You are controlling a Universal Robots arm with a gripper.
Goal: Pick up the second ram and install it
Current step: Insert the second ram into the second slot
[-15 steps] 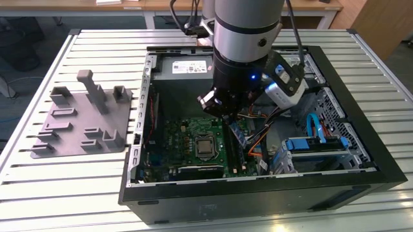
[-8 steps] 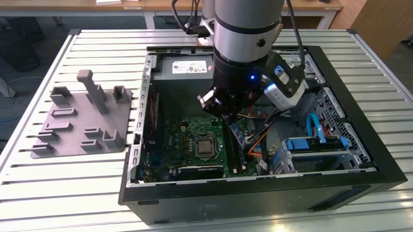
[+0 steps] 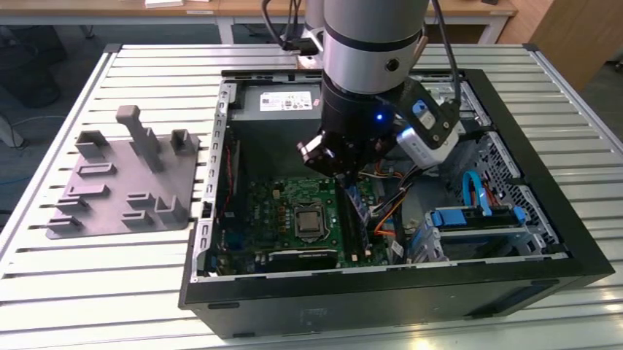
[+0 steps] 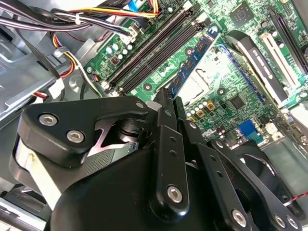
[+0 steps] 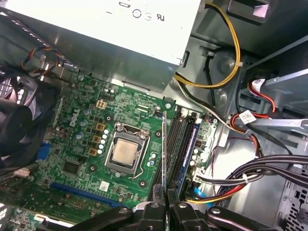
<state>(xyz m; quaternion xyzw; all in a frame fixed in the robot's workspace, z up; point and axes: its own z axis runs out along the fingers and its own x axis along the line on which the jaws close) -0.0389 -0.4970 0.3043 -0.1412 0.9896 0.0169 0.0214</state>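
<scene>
My pincer (image 5: pixel 165 199) clamped tight on the second ram (image 5: pixel 164 154), held edge-on over the mobo (image 5: pixel 82 144) inside the PC case (image 3: pixel 389 292). Another stick (image 5: pixel 189 149) sits seated just beside it.

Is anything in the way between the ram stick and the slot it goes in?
Nothing visible is. The end effector grips the second ram on edge over the motherboard, right beside the empty black slots. The cables lie off to the side.

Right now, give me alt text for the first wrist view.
The hand holds a thin memory stick edge-on over a green motherboard, beside its silver processor socket. A pale power supply sits beyond.
</scene>
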